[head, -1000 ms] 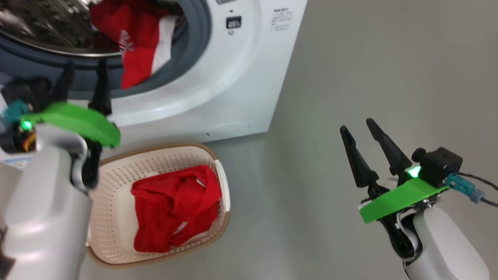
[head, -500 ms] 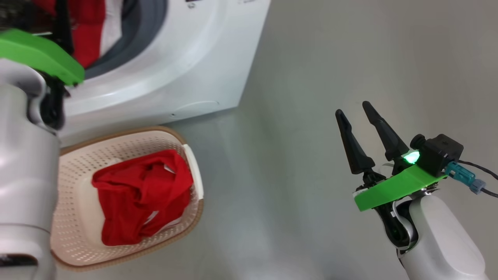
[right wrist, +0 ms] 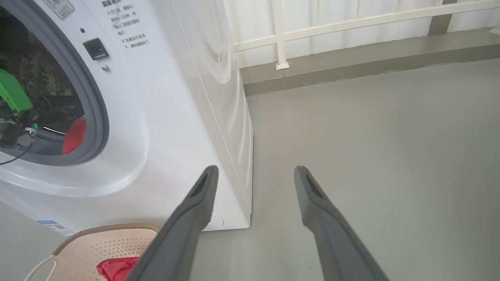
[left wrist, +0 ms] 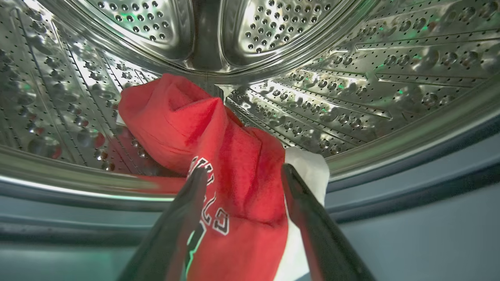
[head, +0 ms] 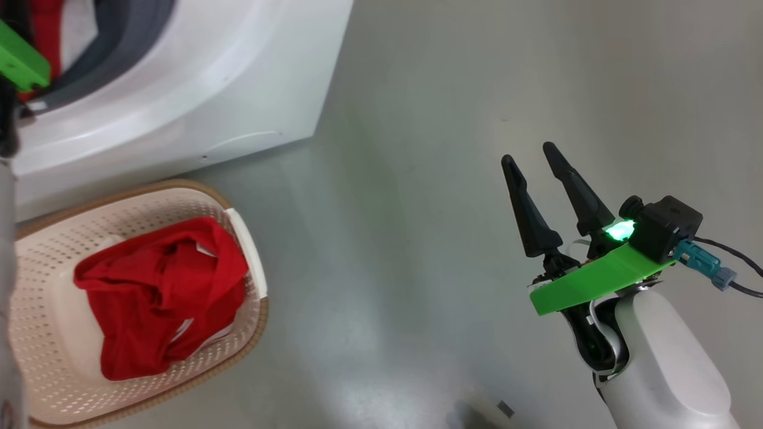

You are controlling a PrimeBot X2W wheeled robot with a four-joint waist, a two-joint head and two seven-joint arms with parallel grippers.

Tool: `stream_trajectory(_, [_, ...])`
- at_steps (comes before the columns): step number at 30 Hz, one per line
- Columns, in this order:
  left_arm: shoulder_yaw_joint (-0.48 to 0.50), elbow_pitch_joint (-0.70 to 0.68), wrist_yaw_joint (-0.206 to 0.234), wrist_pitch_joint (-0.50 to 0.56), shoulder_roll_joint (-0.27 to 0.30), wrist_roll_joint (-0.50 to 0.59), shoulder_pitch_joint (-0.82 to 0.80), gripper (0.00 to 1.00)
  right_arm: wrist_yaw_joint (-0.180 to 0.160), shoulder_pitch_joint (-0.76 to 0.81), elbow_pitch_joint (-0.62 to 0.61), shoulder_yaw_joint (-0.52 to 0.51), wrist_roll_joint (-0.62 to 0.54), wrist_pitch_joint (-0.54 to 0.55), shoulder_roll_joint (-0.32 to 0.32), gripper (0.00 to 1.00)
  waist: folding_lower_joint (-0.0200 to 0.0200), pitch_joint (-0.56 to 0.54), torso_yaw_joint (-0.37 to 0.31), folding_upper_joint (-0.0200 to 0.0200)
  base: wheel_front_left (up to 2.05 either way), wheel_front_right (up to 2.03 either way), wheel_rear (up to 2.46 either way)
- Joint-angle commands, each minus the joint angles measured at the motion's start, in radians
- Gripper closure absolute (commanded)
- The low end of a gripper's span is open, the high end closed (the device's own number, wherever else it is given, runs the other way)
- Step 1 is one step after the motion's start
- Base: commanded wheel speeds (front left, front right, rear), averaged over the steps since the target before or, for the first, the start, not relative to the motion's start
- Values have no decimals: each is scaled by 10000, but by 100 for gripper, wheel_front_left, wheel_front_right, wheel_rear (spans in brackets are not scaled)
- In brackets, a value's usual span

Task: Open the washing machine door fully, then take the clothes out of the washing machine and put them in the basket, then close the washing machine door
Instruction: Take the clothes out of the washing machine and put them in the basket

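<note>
- Because the clothes [left wrist: 230, 128] lying in the washing machine [head: 179, 89] are limp red fabric, I judge them light, soft and unbreakable, but apt to trail and drag on the rubber ring [left wrist: 410, 183]; this garment slumps from the steel drum [left wrist: 351, 78] out over the lip.
- Astride it, the left gripper [left wrist: 244, 169] stands spread wide, one dark finger each side of the bunched fold with white lettering, nothing pinched; that thick fold looks the surest hold, better than the thin white trim.
- Just before the machine, the basket [head: 42, 298] sits on the floor [head: 417, 179] with a red garment [head: 155, 292] heaped inside.
- That floor is smooth, grey and faintly glossy, running open to a pale railing [right wrist: 281, 35].
- Over it the right gripper [head: 527, 151] hovers, fingers spread, holding nothing.
</note>
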Motion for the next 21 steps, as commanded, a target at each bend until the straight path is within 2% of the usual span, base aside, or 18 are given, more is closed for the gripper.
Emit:
stream_trajectory(1, [100,-37,-48,162,503,-73,-387,0,16,34,-258,130,-100,-120,35,0,0,202,-197,-1,0,0,0])
stream_trajectory(9, [-117,700,76,823,515,-24,-852,0,16,9,-271,150,-87,-120,146,0,0,322,-330,-1,0,0,0])
stream_trajectory(19, [-404,1007,-34,1584,278,-74,-861,0,16,-25,-243,159,-85,-120,206,0,0,331,-349,-1,0,0,0])
stream_trajectory(20, [-435,1023,-42,1623,276,-69,-851,20,16,-33,-235,168,-84,-120,215,0,0,325,-350,-1,0,0,0])
stream_trajectory(21, [-455,1036,-49,1648,277,-74,-844,50,16,-41,-229,176,-81,-120,222,0,0,321,-351,-1,0,0,0])
